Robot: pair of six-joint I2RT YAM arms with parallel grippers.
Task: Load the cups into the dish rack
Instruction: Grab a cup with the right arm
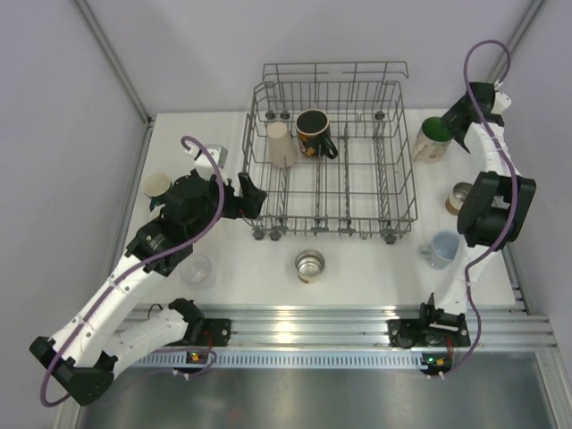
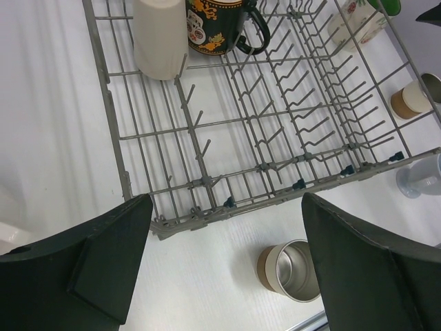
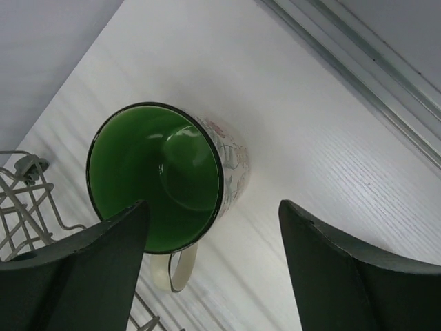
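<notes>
**A:** Start at the left. What's out there?

**B:** A cream cup (image 1: 158, 185) beside the left arm and a clear cup (image 1: 197, 271) nearer the bases, both on the table. The left gripper (image 2: 224, 203) hovers by the near-left corner of the dish rack (image 1: 357, 179), fingers wide apart, nothing between them.

**A:** And in the rack?

**B:** Two loaded at its far-left end: a pale tumbler (image 1: 281, 143) upside down, with a black mug (image 1: 315, 134) right beside it. The other rows are bare. A steel cup (image 1: 310, 265) stands just in front of the rack.

**A:** So which step is this?

**B:** I'd say the pick of the green-lined mug (image 3: 155, 176), upright just off the rack's far-right corner. The right gripper (image 3: 213, 205) is above it, fingers apart. One tip overlaps the rim and the other stands clear of the wall, so it isn't clamped on anything.

**A:** Next move?

**B:** Probably lower one finger inside and one outside the wall, pinch, lift, then tip it mouth-down over free tines. The handle sits near the rack wires, so mind it. A brown-banded cup (image 1: 460, 197) and a pale blue mug (image 1: 441, 249) wait by the right arm
</notes>
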